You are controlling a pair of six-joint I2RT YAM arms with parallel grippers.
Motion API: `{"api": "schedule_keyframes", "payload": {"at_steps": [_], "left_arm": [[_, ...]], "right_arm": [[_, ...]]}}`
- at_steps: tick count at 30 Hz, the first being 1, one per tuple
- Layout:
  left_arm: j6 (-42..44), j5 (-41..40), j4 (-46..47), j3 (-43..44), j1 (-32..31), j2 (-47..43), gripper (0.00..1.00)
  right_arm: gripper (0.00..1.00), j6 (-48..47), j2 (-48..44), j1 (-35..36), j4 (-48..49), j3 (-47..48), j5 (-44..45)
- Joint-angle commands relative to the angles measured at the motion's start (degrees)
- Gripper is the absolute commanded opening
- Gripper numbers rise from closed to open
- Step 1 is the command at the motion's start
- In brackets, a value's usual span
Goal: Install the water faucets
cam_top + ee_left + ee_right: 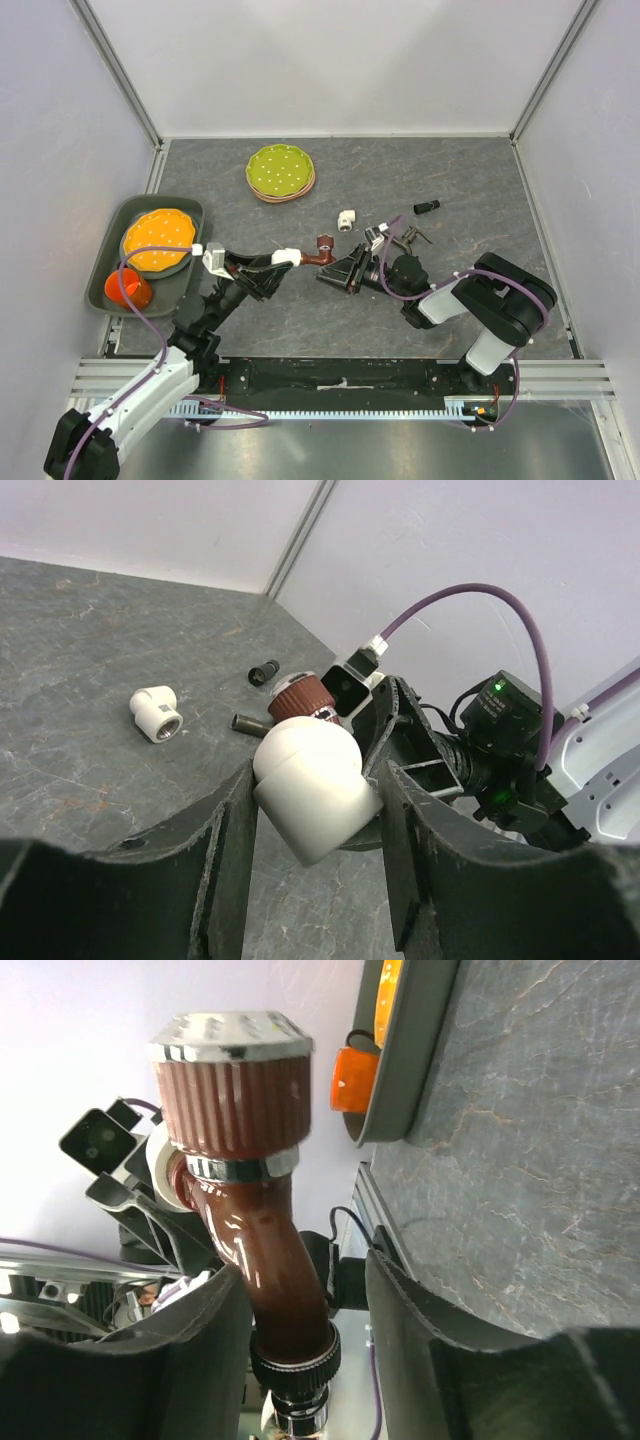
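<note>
The left gripper (316, 815) pinches a white plastic elbow fitting (305, 770). The right gripper (300, 1320) is open around the glossy reddish-brown faucet (262, 1230) with its ribbed knob, held over mid-table. The 2 parts are already joined, so this looks like the joining step. Next, close the right gripper, then twist. No writing is legible.

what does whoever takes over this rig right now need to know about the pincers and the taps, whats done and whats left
The left pincer is shut on a white elbow, held off the table.
The right pincer is open around the reddish-brown tap, its end in that elbow. Whether it is screwed in cannot be seen.
The dark grey tap lies on the table by the right pincer, ungripped.
A second white elbow and a black cylinder also lie there.
Done: first tap and elbow gripped and brought together.
Left: probably finish that joint, then fit the grey tap.
</note>
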Motion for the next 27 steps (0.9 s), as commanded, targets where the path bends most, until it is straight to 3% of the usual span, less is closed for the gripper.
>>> {"api": "schedule_keyframes", "payload": {"at_steps": [1,7,10,14,17,27], "left_arm": [[-3.77,-3.27,1.13,-1.43,-0.78,-0.27,0.02],[-9.92,-9.06,-3.17,-1.52,-0.78,0.17,0.02],[-14.05,-11.79,-5.37,-1.43,-0.78,-0.09,0.02],[-19.32,-13.29,-8.10,-0.73,-0.78,-0.36,0.02],[-21.35,-13.03,-8.89,-0.11,-0.78,-0.18,0.02],[-30.05,-14.09,-15.13,2.70,-0.78,3.24,0.02]], "right_arm": [[0.62,-2.26,-2.31,-0.54,14.70,0.98,0.43],[0.98,-7.96,-7.93,-2.21,9.26,-0.60,1.04],[0.98,-13.06,-12.85,-2.30,1.54,-0.87,1.83],[0.98,-29.63,-23.20,-2.30,-20.46,0.53,5.25],[0.98,-38.35,-28.66,-2.30,-31.66,2.03,8.59],[0.98,-64.54,-37.03,-1.16,-35.75,0.19,3.59]]}}
